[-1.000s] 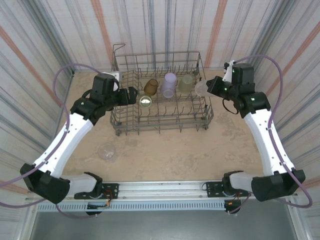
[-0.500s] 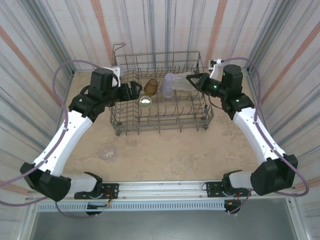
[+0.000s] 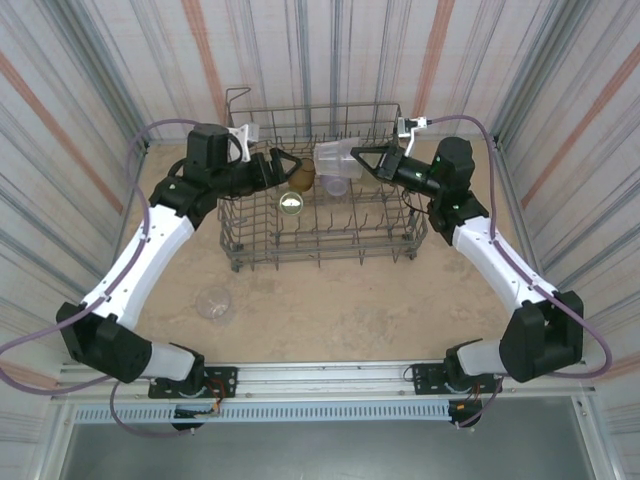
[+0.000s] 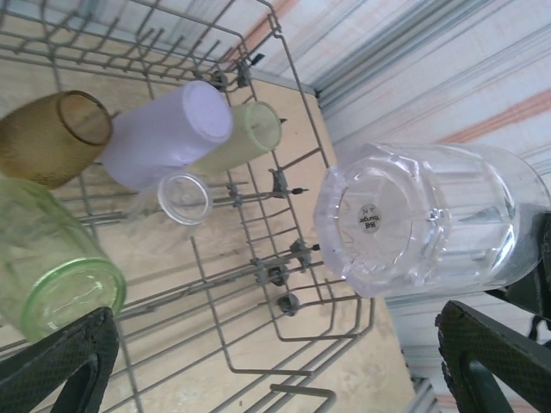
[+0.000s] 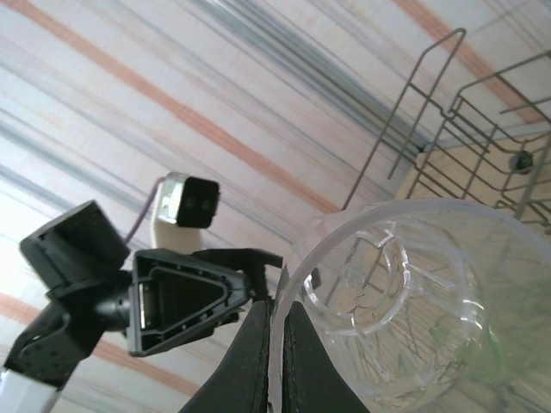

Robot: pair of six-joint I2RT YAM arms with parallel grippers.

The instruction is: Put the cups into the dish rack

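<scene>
Over the wire dish rack (image 3: 300,248), your right claw (image 3: 356,158), clenched on the rim of a clear tumbler (image 3: 333,162), had swung in from the right end, ready for handing over; your left claw (image 3: 283,170) hung released opposite. One clear cup (image 3: 213,302) waited on the tabletop (image 3: 350,300).

A sandy, speckled table (image 3: 350,300), closed in by striped walls on the left, right and far sides, is seen from above. The grey wire dish rack (image 3: 320,256) is set on its far half, roughly centred, with its long side running left to right. A lone clear cup (image 3: 213,302) is seen on the bare surface at near left, well apart from the rack
</scene>
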